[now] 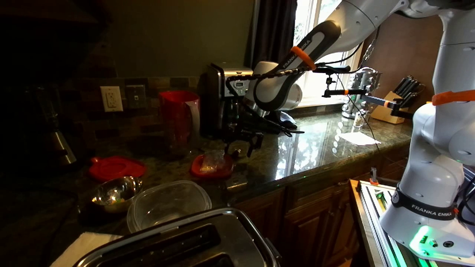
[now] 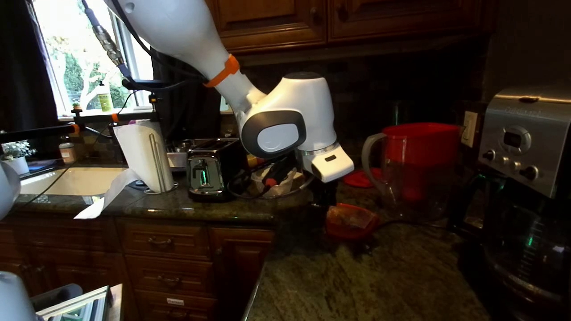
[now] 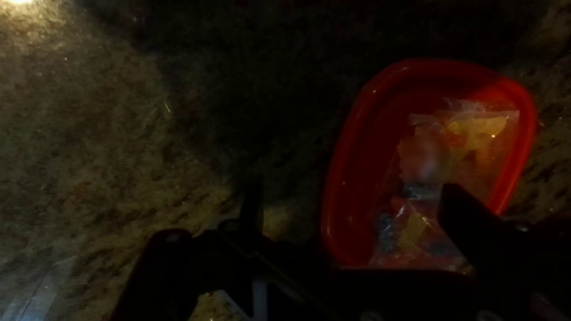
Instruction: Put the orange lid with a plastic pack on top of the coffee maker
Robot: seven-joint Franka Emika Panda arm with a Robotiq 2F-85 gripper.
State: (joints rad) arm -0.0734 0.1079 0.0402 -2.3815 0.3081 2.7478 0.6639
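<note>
On the bench near the coffee maker, the lid carries the pack. The tool stands spread, apparently empty in dim light; pickup and placement remain.

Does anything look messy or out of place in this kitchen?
Yes, mildly: in an exterior view, a loose strip of paper towel trails from its roll toward the front edge of the counter, rather than being neatly wound. I see no obvious spill or damage, though dark areas hide some details.
</note>
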